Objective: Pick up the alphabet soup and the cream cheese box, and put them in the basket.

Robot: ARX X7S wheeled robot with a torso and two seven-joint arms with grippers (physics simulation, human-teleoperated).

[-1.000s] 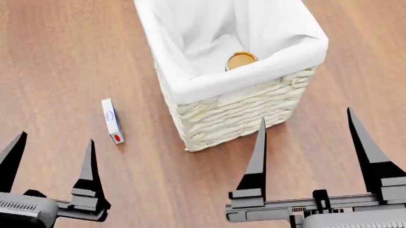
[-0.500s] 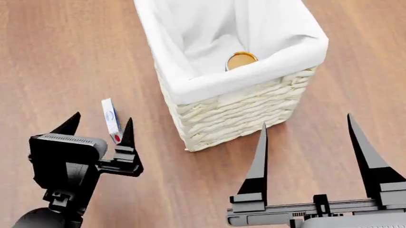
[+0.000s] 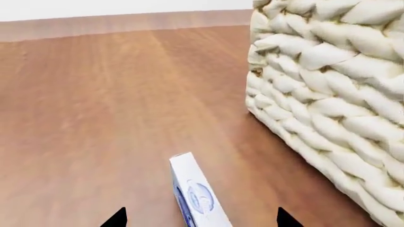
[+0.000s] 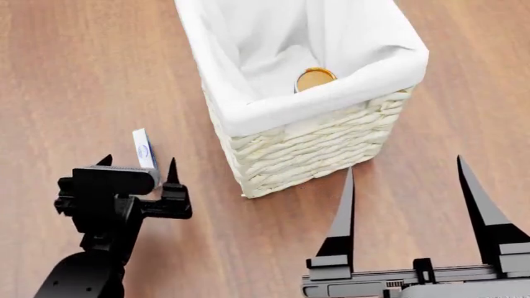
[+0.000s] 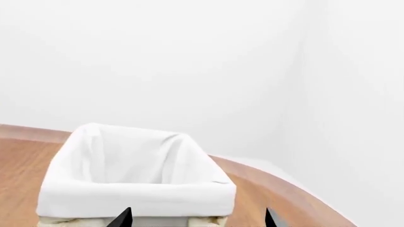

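The cream cheese box (image 4: 143, 146) stands on its thin edge on the wooden floor, left of the basket (image 4: 331, 139). My left gripper (image 4: 139, 162) is open, with one fingertip on each side of the box's near end, apart from it. The left wrist view shows the cream cheese box (image 3: 198, 198) running between the spread tips of the left gripper (image 3: 200, 218). The alphabet soup (image 4: 314, 79) lies inside the basket, its golden underside showing over the liner. My right gripper (image 4: 404, 166) is open and empty in front of the basket.
The wicker wall of the basket (image 3: 328, 94) rises close beside the box. In the right wrist view the basket (image 5: 136, 175) with its white liner fills the area beyond the right gripper (image 5: 197, 213). Bare wooden floor (image 4: 83, 74) surrounds everything.
My left gripper has moved forward and turned down over the cream cheese box, so its fingertips now straddle the box's near end. The right gripper has barely shifted.
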